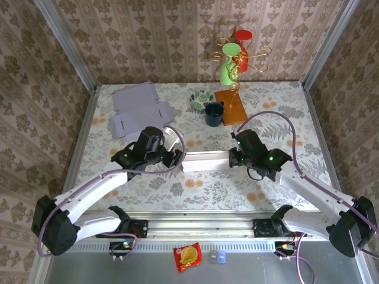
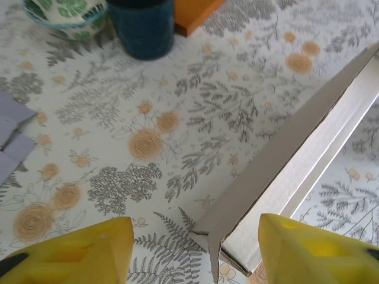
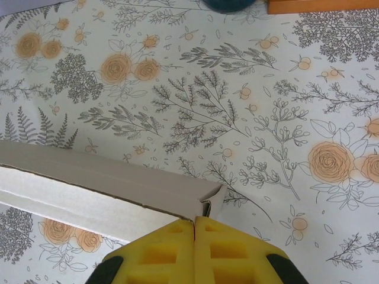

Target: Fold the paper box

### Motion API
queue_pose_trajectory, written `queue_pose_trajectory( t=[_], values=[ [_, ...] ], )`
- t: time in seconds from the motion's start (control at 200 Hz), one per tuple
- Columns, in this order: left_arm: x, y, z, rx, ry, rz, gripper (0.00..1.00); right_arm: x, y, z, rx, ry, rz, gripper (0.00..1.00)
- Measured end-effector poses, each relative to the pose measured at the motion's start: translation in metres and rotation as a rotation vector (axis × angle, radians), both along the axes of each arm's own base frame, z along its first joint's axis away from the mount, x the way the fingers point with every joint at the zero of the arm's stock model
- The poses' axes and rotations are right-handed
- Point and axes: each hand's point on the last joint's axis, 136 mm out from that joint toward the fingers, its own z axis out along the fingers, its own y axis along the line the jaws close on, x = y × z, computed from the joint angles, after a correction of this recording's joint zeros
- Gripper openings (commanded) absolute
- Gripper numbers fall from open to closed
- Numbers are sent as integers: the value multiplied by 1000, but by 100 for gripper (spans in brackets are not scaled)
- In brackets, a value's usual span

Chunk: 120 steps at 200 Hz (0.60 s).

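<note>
A floral tabletop (image 1: 278, 177) is walled in by patterned wallpaper (image 1: 148, 41). Near the far edge a dark teal cup (image 1: 214, 113) stands between a green-patterned bowl (image 1: 201, 98) and an orange block (image 1: 231, 106), close to both. Behind them a gold wire stand (image 1: 260, 56) carries a green vase (image 1: 228, 70) and a red one (image 1: 241, 44). Flat lavender sheets (image 1: 139, 112) lie at the far left. In front of the tabletop, a red snack packet (image 1: 187, 257) lies beside a small blue-grey object (image 1: 217, 256).

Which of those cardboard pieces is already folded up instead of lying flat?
The long white box in the middle of the table: its sides stand up. The lavender sheets at the back left lie flat.
</note>
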Motion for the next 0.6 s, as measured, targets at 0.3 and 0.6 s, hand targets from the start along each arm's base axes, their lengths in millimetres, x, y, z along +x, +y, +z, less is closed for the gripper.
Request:
queue_pose_trajectory(
  t=[0.3,0.6],
  values=[
    [12,25,7,5,226,123,38,-1,2,-1,8,6,-22,0],
    [-21,13,-24,99,436,28,40,1,3,-2,12,7,-36,0]
  ],
)
